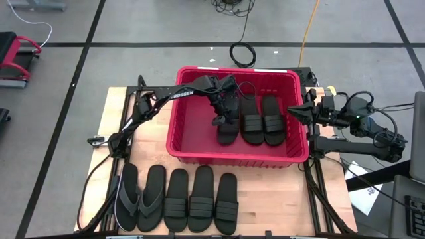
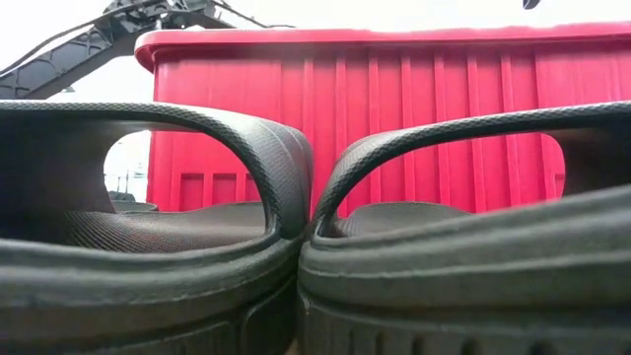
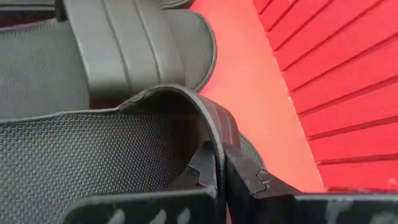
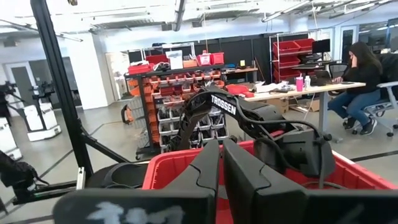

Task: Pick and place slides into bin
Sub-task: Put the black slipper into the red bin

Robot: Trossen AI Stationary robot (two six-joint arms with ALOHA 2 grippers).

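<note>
Left gripper (image 1: 219, 121) deep in the bin (image 1: 189, 151), slide (image 1: 228, 130) in its grasp!
The fingers (image 3: 249, 180) are pinched tight on that slide's band, beside two slides (image 1: 261, 119) by the bin's right wall. Right gripper (image 1: 297, 111) waits at the bin's right rim, fingers together. Five slides (image 1: 179, 199) line the table's front edge.

The bin (image 1: 192, 143) is a large red rectangular basket with ribbed walls and a thick rim. Three black banded slides (image 1: 252, 118) lie inside it, side by side toward its right end; the leftmost one (image 1: 228, 130) sits tilted. Outside, along the bin's front wall, five more black slides (image 1: 178, 199) lie in a row: two thong-strap flip-flops (image 1: 139, 197) at the left, three banded ones beside them.
</note>
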